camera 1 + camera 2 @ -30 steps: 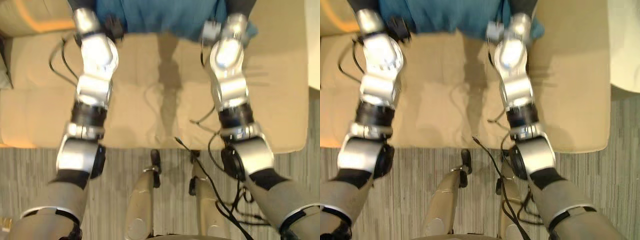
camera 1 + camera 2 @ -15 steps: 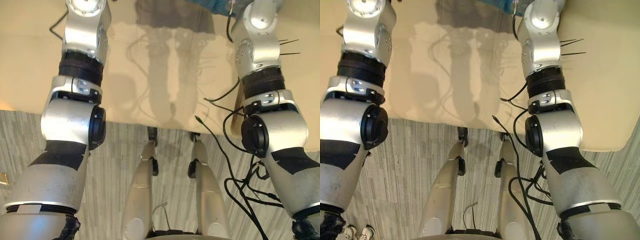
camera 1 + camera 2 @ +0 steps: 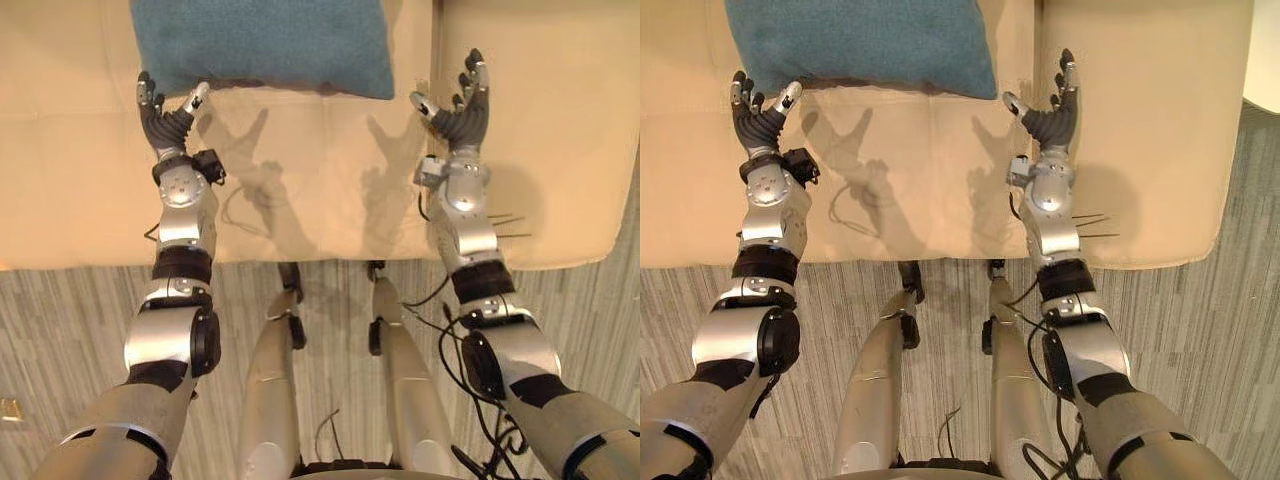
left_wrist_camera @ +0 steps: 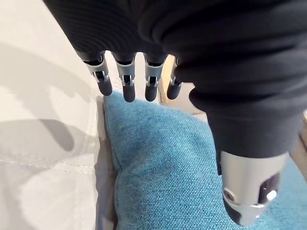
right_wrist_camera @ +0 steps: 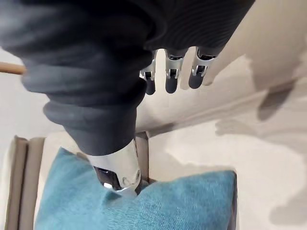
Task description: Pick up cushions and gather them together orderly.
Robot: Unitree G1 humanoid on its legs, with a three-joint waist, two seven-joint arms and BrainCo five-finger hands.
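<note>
A teal cushion (image 3: 262, 42) lies on the beige sofa seat (image 3: 300, 190), at the back of the seat near its middle. My left hand (image 3: 162, 118) hovers just in front of the cushion's left corner, fingers straight and spread, holding nothing. My right hand (image 3: 461, 112) is raised beside the cushion's right corner, over the seam between the seat and the armrest, also open and empty. In the left wrist view the cushion (image 4: 192, 167) lies under the fingers (image 4: 128, 86). The right wrist view shows the cushion's corner (image 5: 182, 201) below the thumb.
The sofa's front edge (image 3: 330, 258) runs across the middle of the view, with striped grey carpet (image 3: 60, 340) below it. The sofa's wide armrest (image 3: 540, 120) extends to the right.
Both arms have drawn back from the cushion and both hands have opened, letting it go. The camera view has also shifted, so the hands now show fully.
</note>
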